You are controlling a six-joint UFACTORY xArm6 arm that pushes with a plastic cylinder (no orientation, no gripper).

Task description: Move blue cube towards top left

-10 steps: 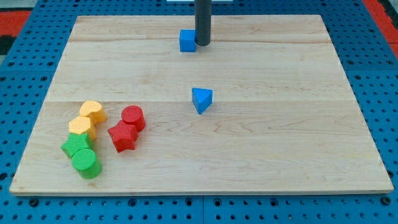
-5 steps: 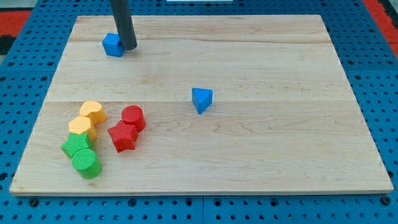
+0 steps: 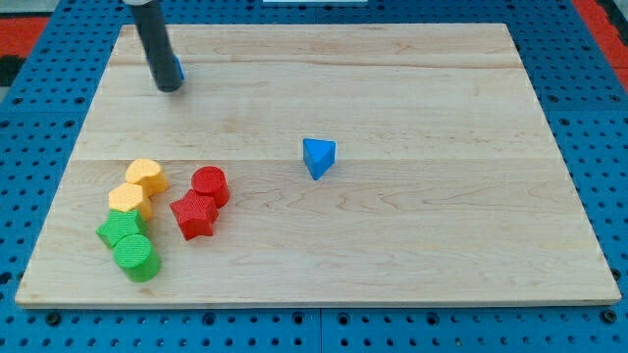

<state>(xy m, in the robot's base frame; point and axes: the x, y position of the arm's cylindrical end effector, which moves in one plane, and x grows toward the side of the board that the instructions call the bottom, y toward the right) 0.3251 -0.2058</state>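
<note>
Standing at the board's [image 3: 549, 196] top left, my tip [image 3: 169, 88] hiding most of the blue cube [image 3: 179, 71]; no hand visible

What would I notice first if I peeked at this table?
Probably the dark rod, with my tip at the view's top left, almost hiding the blue cube just behind it. Next, a blue triangular block sitting alone near the middle. At the view's bottom left huddle yellow blocks, red blocks and green blocks.
</note>
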